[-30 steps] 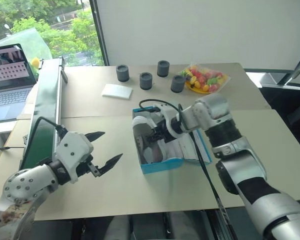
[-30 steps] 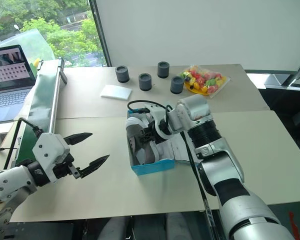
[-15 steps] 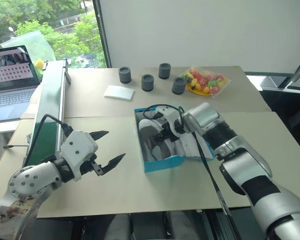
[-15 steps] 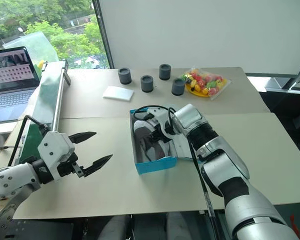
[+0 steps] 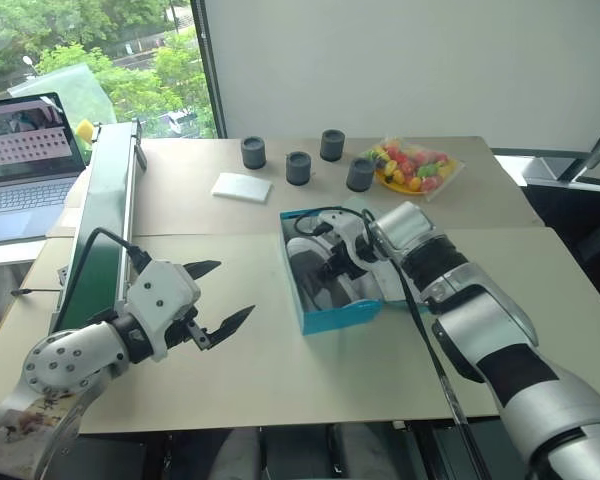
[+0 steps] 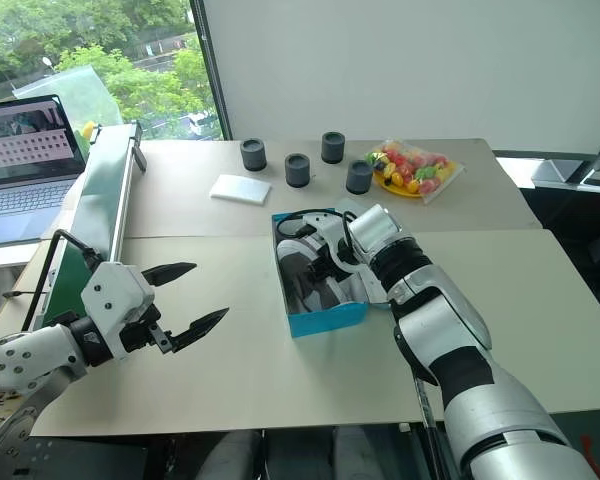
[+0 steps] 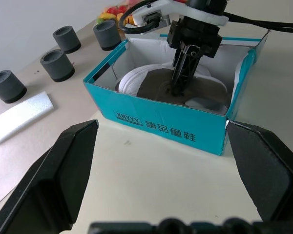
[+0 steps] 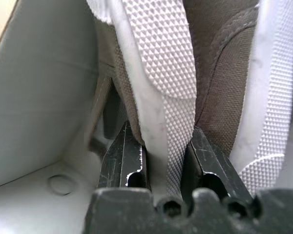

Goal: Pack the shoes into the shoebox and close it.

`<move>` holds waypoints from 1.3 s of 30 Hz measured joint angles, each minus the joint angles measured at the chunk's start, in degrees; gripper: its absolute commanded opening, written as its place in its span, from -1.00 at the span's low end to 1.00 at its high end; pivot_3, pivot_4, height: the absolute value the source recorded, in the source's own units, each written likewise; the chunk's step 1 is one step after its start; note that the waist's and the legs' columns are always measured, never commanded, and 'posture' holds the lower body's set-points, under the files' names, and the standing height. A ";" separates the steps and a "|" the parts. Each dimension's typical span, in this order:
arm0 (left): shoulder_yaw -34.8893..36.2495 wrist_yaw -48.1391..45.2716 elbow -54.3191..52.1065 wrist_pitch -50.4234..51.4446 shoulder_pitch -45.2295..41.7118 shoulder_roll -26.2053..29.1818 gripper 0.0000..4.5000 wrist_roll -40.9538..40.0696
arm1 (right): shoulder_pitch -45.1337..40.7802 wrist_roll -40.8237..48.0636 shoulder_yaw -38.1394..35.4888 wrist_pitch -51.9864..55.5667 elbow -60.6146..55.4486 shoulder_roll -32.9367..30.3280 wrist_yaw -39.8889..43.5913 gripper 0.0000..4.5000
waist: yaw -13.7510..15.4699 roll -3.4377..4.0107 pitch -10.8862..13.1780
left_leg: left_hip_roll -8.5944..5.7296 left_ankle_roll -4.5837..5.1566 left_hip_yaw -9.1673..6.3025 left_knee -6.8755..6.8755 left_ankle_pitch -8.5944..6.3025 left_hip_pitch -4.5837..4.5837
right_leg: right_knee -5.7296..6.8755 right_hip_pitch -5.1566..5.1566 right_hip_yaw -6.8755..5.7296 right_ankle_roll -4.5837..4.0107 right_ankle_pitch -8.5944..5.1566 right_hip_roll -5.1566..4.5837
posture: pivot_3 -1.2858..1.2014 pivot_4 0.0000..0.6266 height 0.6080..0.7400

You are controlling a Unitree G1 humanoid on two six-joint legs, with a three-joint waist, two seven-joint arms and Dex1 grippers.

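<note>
- Down inside the shoebox (image 5: 332, 318), your right gripper (image 7: 178, 83) points steeply into the white interior, its two black fingers (image 8: 123, 161) clamped on the white textured sole edge of a shoe (image 8: 168, 87).
- Both shoes (image 7: 173, 90) lie in the box, grey-brown uppers and pale soles showing above the turquoise wall.
- You can see the box standing open on the table (image 5: 240, 370), near its middle.
- Your left gripper (image 5: 216, 297) hangs above the table, well apart from the box, jaws spread wide and holding nothing.
- Beyond the box stand four dark cups (image 5: 298, 167), with a flat white pad (image 5: 240, 186) beside them.
</note>
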 measured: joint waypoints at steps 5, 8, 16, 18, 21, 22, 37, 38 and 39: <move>-0.17 0.47 0.02 0.03 -0.10 0.00 1.00 0.04 | -0.47 0.23 -4.15 4.01 0.65 1.70 -0.74 -0.52 | -0.43 -0.01 -0.01 | 0.06 -0.29 -0.01 -0.02 -0.24 -0.03 | 0.06 -0.09 0.00 -0.11 -0.13 0.04 | 0.03 -0.52 0.82; -0.57 0.49 0.07 0.02 -0.22 0.01 1.00 0.12 | -0.99 0.25 -8.71 3.71 3.20 2.79 -3.74 -0.07 | -0.58 -0.01 0.00 | 0.06 -0.30 0.02 -0.02 -0.25 -0.15 | 0.10 -0.24 0.03 -0.12 -0.13 0.05 | 0.03 -0.52 0.82; -0.82 0.45 0.61 0.01 -0.87 0.14 1.00 0.12 | -1.38 0.40 -15.34 0.87 3.48 3.59 -7.09 0.98 | -0.54 0.04 0.03 | 0.05 -0.30 0.04 -0.02 -0.24 -0.36 | 0.16 -0.52 0.05 -0.12 -0.12 0.06 | 0.03 -0.52 0.82; -0.90 0.37 1.33 0.01 -1.57 0.48 1.00 0.12 | -1.63 0.81 -16.63 0.84 0.58 2.73 -7.07 0.98 | -0.44 0.05 0.04 | 0.03 -0.30 0.04 0.05 -0.23 -0.79 | 0.28 -0.98 0.06 -0.11 -0.11 0.05 | 0.03 -0.52 0.82; -0.92 0.15 2.07 0.00 -2.45 0.68 1.00 0.11 | -2.14 1.08 -18.41 1.44 -3.25 1.30 -7.14 0.98 | -0.39 0.07 0.06 | 0.02 -0.30 0.02 0.08 -0.23 -1.07 | 0.34 -1.22 0.05 -0.11 -0.11 0.03 | 0.03 -0.52 0.82; -0.95 0.00 2.44 0.00 -2.68 1.03 1.00 0.10 | -2.47 1.79 -19.19 2.78 -5.55 0.60 -7.16 0.98 | -0.39 0.07 0.06 | 0.02 -0.30 0.02 0.07 -0.23 -1.13 | 0.33 -1.28 0.05 -0.11 -0.10 0.03 | 0.03 -0.52 0.82; -1.54 -1.25 4.72 -0.11 -5.14 2.19 1.00 0.14 | 8.08 6.64 -29.68 2.97 -25.20 2.65 -15.39 0.04 | -0.39 0.08 0.07 | 0.02 -0.30 0.01 0.08 -0.23 -1.10 | 0.36 -1.24 0.05 -0.12 -0.10 0.03 | 0.03 -0.52 0.82; -1.53 -1.30 4.74 -0.11 -5.14 2.30 1.00 0.14 | 9.12 6.96 -29.45 2.97 -25.88 2.69 -15.48 -0.11 | -0.40 0.09 0.07 | 0.02 -0.30 0.02 0.10 -0.23 -1.09 | 0.39 -1.25 0.06 -0.12 -0.10 0.03 | 0.03 -0.52 0.82; -1.53 -1.40 4.74 -0.11 -5.14 2.33 1.00 0.13 | 9.75 7.07 -29.33 2.97 -26.47 2.73 -15.59 -0.28 | -0.40 0.09 0.08 | 0.02 -0.30 0.02 0.10 -0.23 -1.08 | 0.39 -1.25 0.06 -0.12 -0.09 0.03 | 0.03 -0.52 0.82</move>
